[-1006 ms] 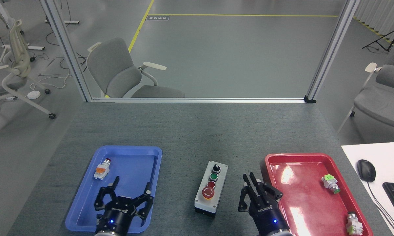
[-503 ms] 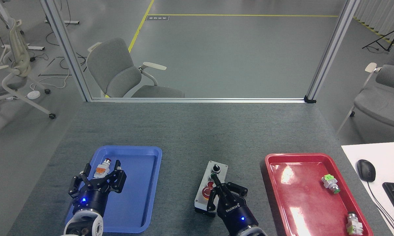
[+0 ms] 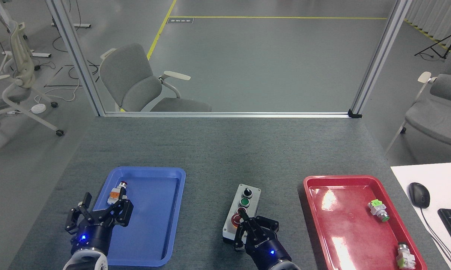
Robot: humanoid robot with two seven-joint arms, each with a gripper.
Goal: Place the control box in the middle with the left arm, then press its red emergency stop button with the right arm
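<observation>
Head view. The table (image 3: 218,150), covered in grey felt, fills the lower half of the frame. The control box (image 3: 242,215) sits low and centre, between the blue tray (image 3: 173,210) on the left and the red tray (image 3: 323,225) on the right, apart from both. Its long side runs up the frame with a slight tilt to the right. On top, from the far end, sit a black knob (image 3: 247,192), a green button (image 3: 244,202), a small red button and the red stop button (image 3: 237,220) on a yellow ring.

The right gripper (image 3: 241,214) comes up from the bottom edge, right over the near end of the box. Its fingers are drawn together into a narrow tip that lies at the small red button; they grasp nothing.

The left gripper (image 3: 101,204) is at lower left, across the blue tray's left rim. Its fingers are spread wide and hold nothing. Just beyond them a small switch part (image 3: 117,192) with an orange band lies in the tray.

In the red tray lie a green-capped part (image 3: 378,209) at the right and another part (image 3: 405,256) at the lower right corner.
</observation>
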